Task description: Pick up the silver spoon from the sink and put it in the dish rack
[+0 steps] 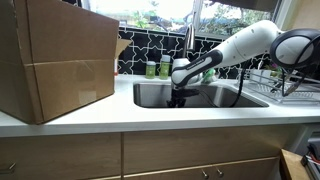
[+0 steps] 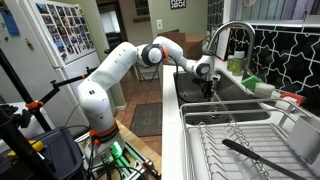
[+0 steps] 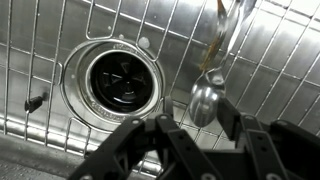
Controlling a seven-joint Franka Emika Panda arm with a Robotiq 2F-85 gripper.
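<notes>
Exterior view, from the front of the counter: the arm (image 1: 235,48) enters from the right, above the dish rack (image 1: 285,85). It slopes down and to the left, then bends at the wrist so the hand (image 1: 179,96) points straight down into the sink (image 1: 150,95). The hand is below the rim, just in front of the faucet (image 1: 189,40). The spoon is hidden by the sink wall. A cardboard box (image 1: 55,60) stands on the surface (image 1: 100,118) to the left, well apart from the hand. Hand state cannot be told here.

Exterior view, along the counter: the arm (image 2: 120,65) rises from its base on the left, elbows high, and stretches right over the sink (image 2: 230,100). The hand (image 2: 208,88) hangs vertical inside the basin, beside the faucet (image 2: 225,35). The dish rack (image 2: 215,135) sits nearest the camera and holds a black utensil (image 2: 260,155). The spoon is not discernible.

Wrist view: the spoon (image 3: 205,100) lies on the wire grid (image 3: 40,40) on the sink floor, just right of the drain (image 3: 118,78). Its long axis runs near to far, tilted slightly right. The bowl is at the near end and the handle points away toward the top edge. The hand (image 3: 195,125) is about half open and grips nothing. Its fingers (image 3: 150,140) straddle the bowl end, and the bowl sits nearer the right finger. Contact with that finger cannot be told.
</notes>
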